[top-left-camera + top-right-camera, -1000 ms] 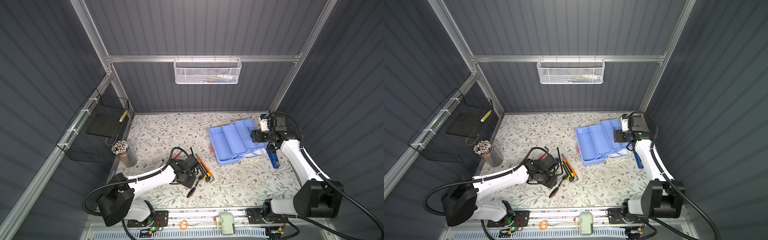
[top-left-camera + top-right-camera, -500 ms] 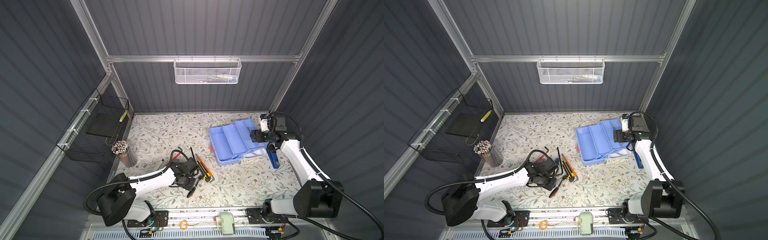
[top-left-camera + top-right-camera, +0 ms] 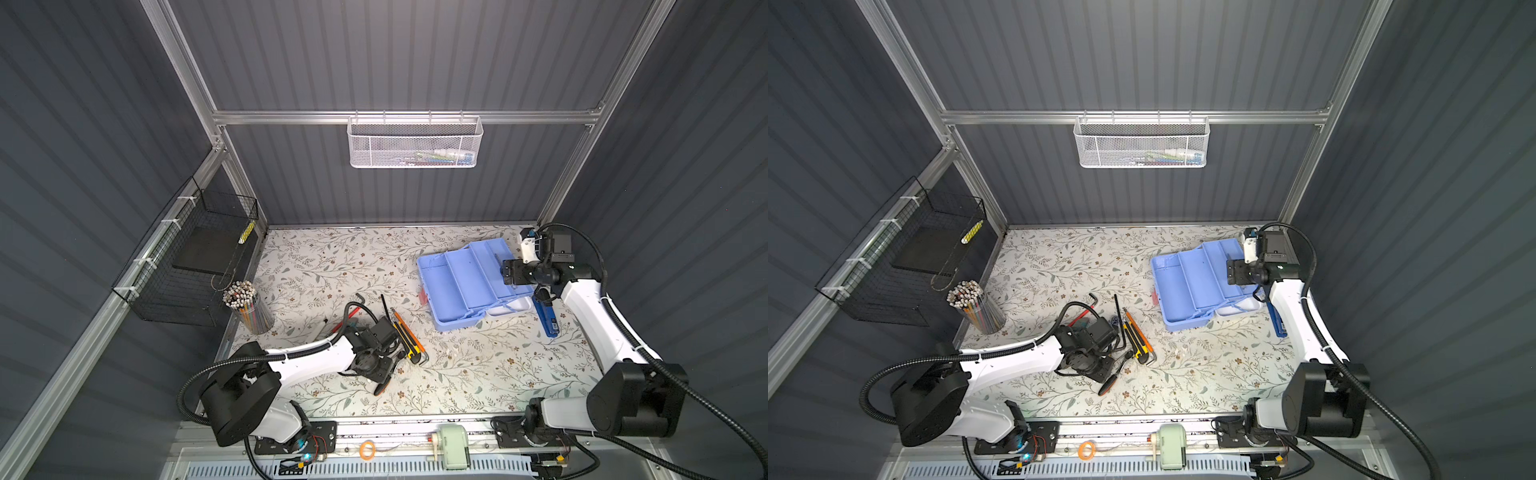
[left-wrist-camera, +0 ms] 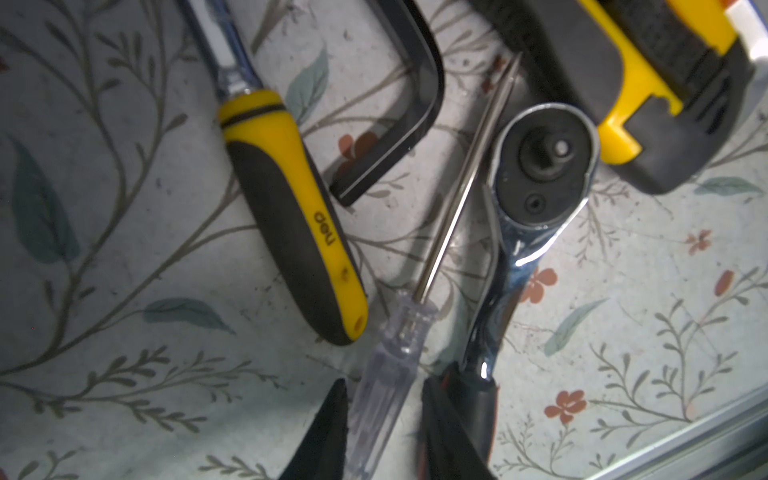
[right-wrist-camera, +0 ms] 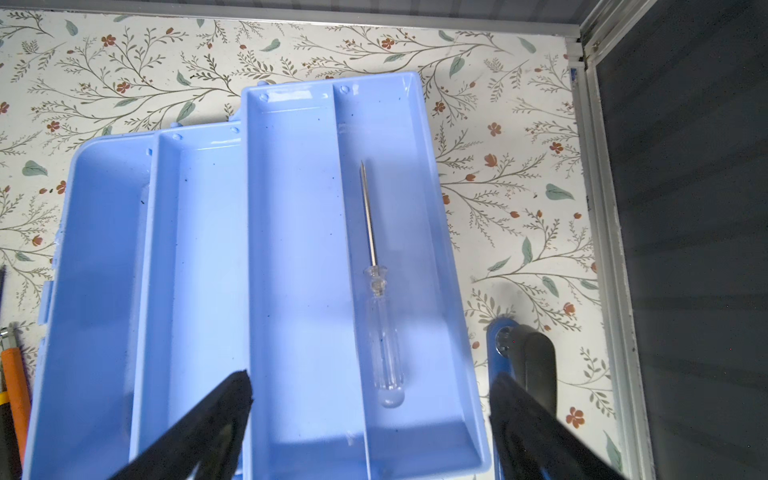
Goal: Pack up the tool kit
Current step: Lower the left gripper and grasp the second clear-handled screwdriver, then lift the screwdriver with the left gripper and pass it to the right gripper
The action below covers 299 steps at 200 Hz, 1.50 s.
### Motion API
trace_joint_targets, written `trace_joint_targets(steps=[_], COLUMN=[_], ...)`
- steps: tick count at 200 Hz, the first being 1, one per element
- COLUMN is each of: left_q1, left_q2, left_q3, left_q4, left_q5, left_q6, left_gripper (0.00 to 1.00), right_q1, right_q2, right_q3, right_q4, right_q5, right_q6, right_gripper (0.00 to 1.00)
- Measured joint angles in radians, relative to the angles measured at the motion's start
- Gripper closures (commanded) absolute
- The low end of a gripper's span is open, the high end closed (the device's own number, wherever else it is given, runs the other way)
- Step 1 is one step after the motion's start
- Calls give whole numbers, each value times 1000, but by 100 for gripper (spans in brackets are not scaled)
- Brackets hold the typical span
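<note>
your left pincer is low over the tabletop at front centre. jaws narrow, one each side of the handle of a clear-handled screwdriver lying flat; can't tell if they're pressing it. a chrome ratchet lies just beside that, its dark grip end hard by one jaw. close around are a yellow-black screwdriver, a black hex key & a yellow-black utility knife. the tool kit sits at the right back of the tabletop, open, w/ its light blue trays stepped out; in both top views it's only a small gap away from that pile. your right pincer hangs above the kit's uppermost tray, jaws wide, holding nothing. a second clear screwdriver lies in that tray, in the compartment on the side toward a blue-handled tool, which lies on the tabletop just beside the box.
</note>
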Motion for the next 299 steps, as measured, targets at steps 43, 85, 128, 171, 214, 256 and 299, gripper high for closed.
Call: trace_joint_targets(steps=[43,85,128,171,214,256,299], left_q1=[-19,-31,-34,-34,-34,-34,-39], left_q2=[15,21,21,21,20,-5,-37], left_q3=[0,0,0,2,31,92,180], left_q4=[6,10,10,9,-3,-23,-43], left_q5=[-3,-9,-16,-19,-23,-39,-78], left_q6=[-8,-16,-24,-26,-26,-25,-22], left_gripper=[71,71,79,83,83,83,84], right_q1=[0,-10,-34,-42,-43,-44,-42], right_q2=[-4,-20,-34,-44,-45,-45,-57], right_q3=[0,0,0,0,0,-1,-17], right_q4=[-1,0,2,2,1,1,2], right_q5=[0,-2,-23,-27,-40,-55,-148], right_q6=[0,0,2,5,5,13,73], right_gripper=[8,8,7,7,7,10,17])
